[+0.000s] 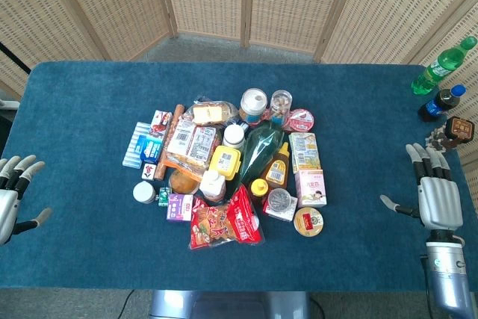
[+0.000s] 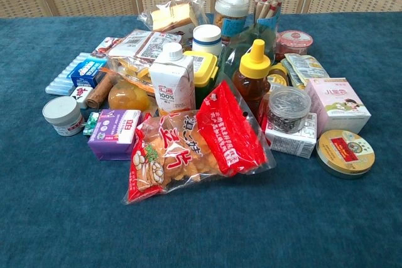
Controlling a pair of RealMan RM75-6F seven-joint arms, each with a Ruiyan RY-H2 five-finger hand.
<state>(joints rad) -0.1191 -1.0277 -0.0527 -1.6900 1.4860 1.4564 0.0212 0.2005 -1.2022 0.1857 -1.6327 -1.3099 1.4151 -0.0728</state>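
Standing at the desk [image 1: 89,244], an onlooker sees both robot hands hovering at opposite edges, well apart from the pile of groceries in the middle. The left robot hand [image 1: 13,196] hovers palm down above the left edge, fingers spread, holding nothing. The right robot hand [image 1: 433,188] hovers above the right edge, fingers straight and apart, thumb out, also empty. The chest view shows neither.

Nearest the right robot hand are three bottles: a brown bottle [image 1: 457,131] just beyond its fingertips, a dark cola bottle [image 1: 441,102] and a green bottle [image 1: 442,65] further back.

Risks, as judged from this layout:

- The brown bottle stands at the desk's right edge. A forward or outward sweep of the right robot hand could tip it off.
- The three bottles stand near each other; knocking one may topple the next.
- The pile is dense. The snack bag [image 2: 195,142] overlaps the things around it, and the honey bottle [image 2: 251,83] and milk carton [image 2: 173,83] stand upright among loose items. A reach into the pile could drag neighbours or fell the upright ones.
- The round tin [image 2: 345,152] and white jar [image 2: 63,116] lie at the pile's fringe and could roll if nudged.
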